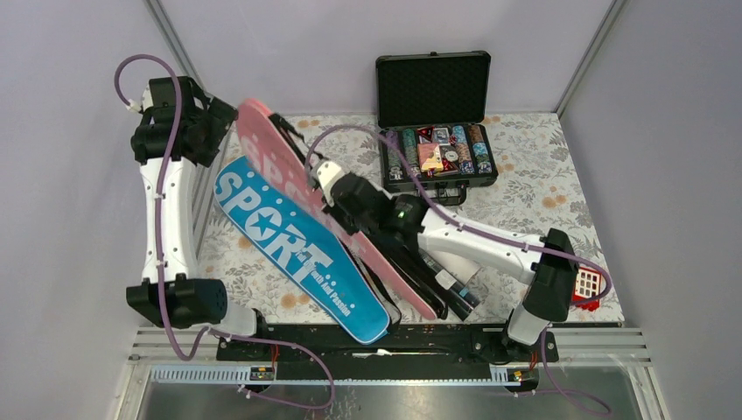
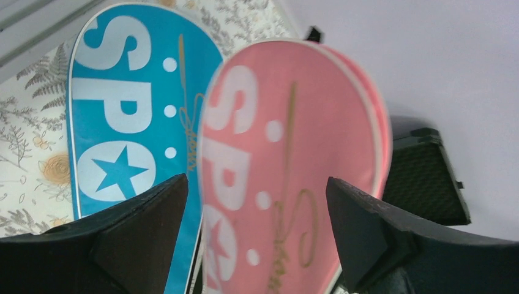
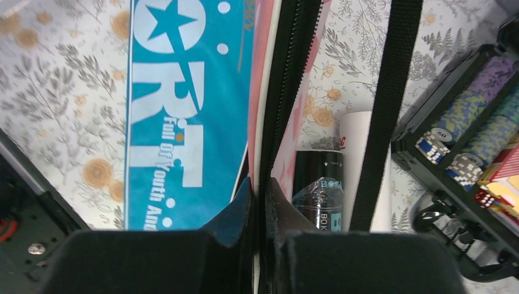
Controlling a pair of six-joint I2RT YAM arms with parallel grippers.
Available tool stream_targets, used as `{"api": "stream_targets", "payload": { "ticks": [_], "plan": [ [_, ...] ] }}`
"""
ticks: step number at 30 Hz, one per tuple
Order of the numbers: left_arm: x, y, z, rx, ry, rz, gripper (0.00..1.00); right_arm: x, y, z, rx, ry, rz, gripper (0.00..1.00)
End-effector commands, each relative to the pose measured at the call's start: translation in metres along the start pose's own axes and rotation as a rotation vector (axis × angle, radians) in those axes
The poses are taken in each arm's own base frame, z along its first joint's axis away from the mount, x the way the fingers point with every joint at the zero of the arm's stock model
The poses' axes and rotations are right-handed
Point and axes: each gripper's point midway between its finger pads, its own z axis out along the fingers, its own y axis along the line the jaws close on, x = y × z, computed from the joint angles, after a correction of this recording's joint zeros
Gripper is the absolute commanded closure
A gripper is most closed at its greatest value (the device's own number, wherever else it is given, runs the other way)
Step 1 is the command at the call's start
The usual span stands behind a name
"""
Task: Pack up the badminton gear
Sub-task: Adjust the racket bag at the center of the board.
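A blue "SPORT" cover (image 1: pixel 293 249) lies flat on the flowered table. A pink "SPORT" cover (image 1: pixel 280 157) stands tilted on edge above it, running from the back left down to the front. My right gripper (image 3: pixel 260 182) is shut on the pink cover's black zipper edge (image 3: pixel 287 92), about mid-length (image 1: pixel 337 188). My left gripper (image 2: pixel 257 180) is open at the cover's rounded head end, a finger on each side of the pink face (image 2: pixel 287 153) without touching it. A dark tube (image 3: pixel 318 184) and a white tube (image 3: pixel 358 141) lie under the pink cover.
An open black case of poker chips (image 1: pixel 437 149) stands at the back centre. A small red block with white squares (image 1: pixel 588 284) sits at the right by the right arm's base. A black strap (image 3: pixel 392 92) hangs across the tubes. Walls enclose three sides.
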Motion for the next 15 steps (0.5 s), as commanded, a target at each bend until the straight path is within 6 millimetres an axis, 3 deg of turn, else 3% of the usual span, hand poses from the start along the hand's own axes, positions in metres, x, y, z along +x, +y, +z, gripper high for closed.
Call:
{"api": "stream_targets", "payload": {
  "ticks": [1, 7, 15],
  "plan": [
    [0.015, 0.021, 0.023, -0.072, 0.103, -0.027, 0.12, 0.004, 0.013, 0.002, 0.049, -0.065, -0.084, 1.0],
    [0.043, 0.049, 0.045, -0.079, 0.192, -0.018, 0.11, 0.028, 0.034, 0.009, 0.049, -0.049, -0.103, 1.0],
    [0.045, 0.043, 0.043, -0.035, 0.225, -0.032, 0.11, 0.034, 0.057, 0.003, 0.016, -0.073, -0.146, 1.0]
  ]
}}
